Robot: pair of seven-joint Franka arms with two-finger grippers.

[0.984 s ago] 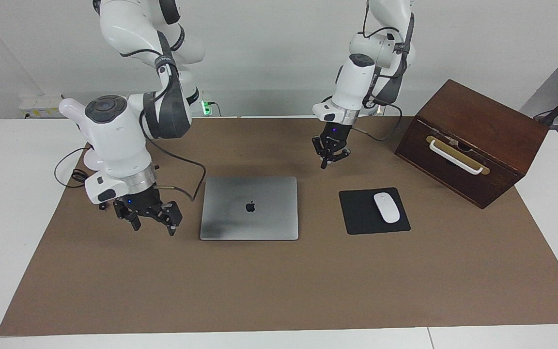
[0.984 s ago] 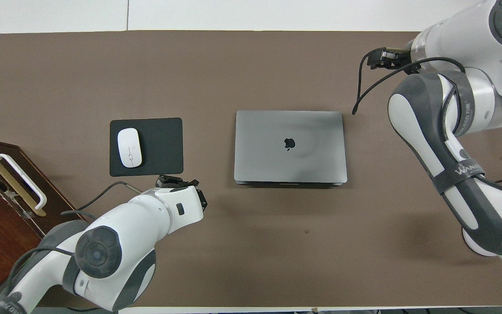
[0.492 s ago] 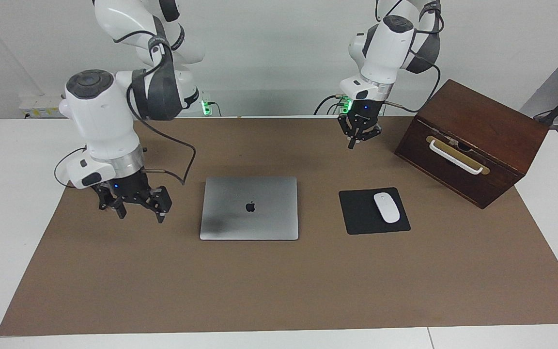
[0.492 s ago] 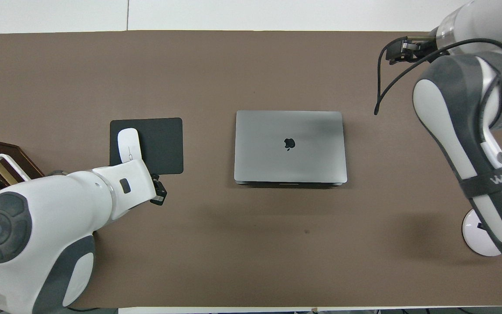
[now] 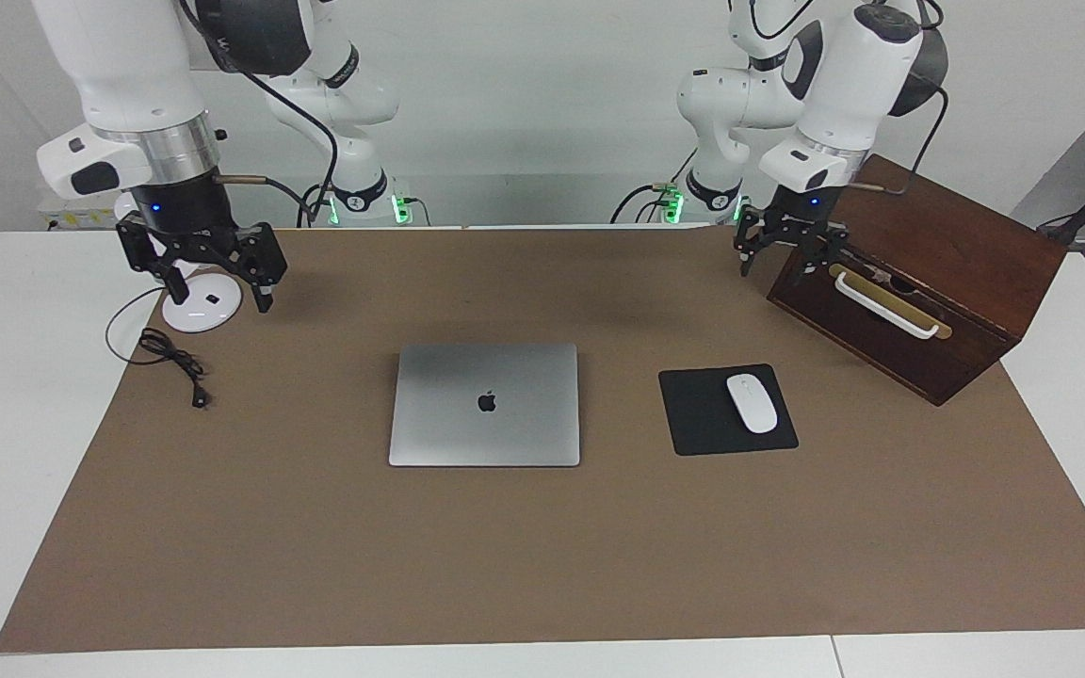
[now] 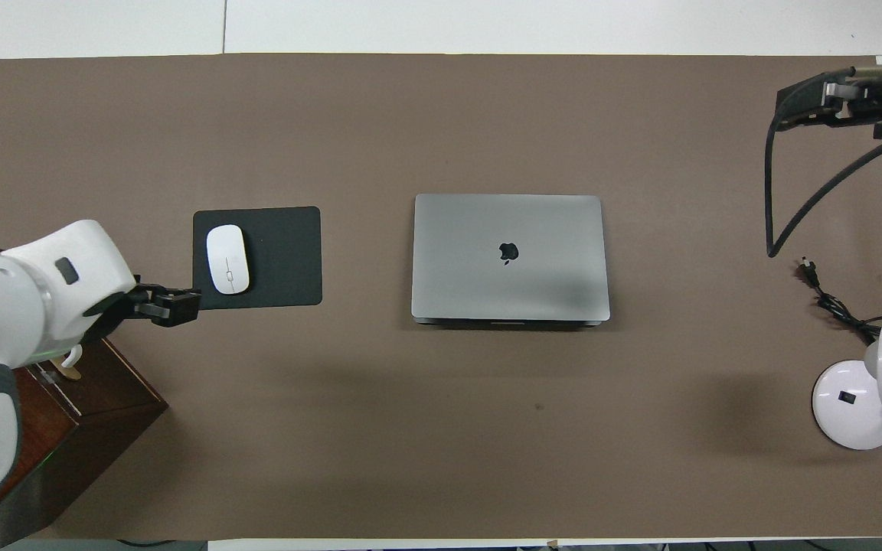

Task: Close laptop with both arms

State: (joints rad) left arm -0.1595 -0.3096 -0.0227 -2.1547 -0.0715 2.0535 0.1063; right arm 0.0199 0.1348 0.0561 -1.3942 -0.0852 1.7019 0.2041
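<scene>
The silver-grey laptop (image 5: 484,403) lies shut and flat in the middle of the brown mat, its lid with the dark logo facing up; it also shows in the overhead view (image 6: 510,256). My right gripper (image 5: 220,297) is open and empty, raised at the right arm's end of the table, well clear of the laptop. My left gripper (image 5: 787,268) is open and empty, raised next to the wooden box at the left arm's end, also clear of the laptop.
A dark wooden box (image 5: 919,273) with a white handle stands at the left arm's end. A black mouse pad (image 5: 693,414) with a white mouse (image 5: 752,403) lies between it and the laptop. A white lamp base (image 5: 202,306) and black cable (image 5: 170,358) lie at the right arm's end.
Both grippers have risen and drawn back from the laptop, each toward its own end of the table. The laptop has not moved.
</scene>
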